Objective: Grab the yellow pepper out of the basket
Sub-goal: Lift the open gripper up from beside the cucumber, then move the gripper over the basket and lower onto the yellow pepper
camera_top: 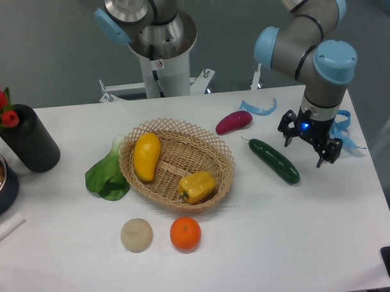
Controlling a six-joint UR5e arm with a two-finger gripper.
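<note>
The yellow pepper [197, 186] lies in the front right part of the wicker basket [217, 148], lobed, with a short green stem toward the left. A longer smooth yellow fruit [146, 155] lies in the basket's left half. My gripper [307, 150] hangs far to the right of the basket, well above the table and right of a cucumber. Its dark fingers [327, 153] are spread apart with nothing between them.
A green cucumber [274, 160] lies between gripper and basket. A purple sweet potato [233, 122] and blue tape [258, 108] sit behind. A leafy green [106, 175] touches the basket's left side. An orange [185, 233] and a pale round item [136, 235] lie in front. A black vase [28, 139] stands far left.
</note>
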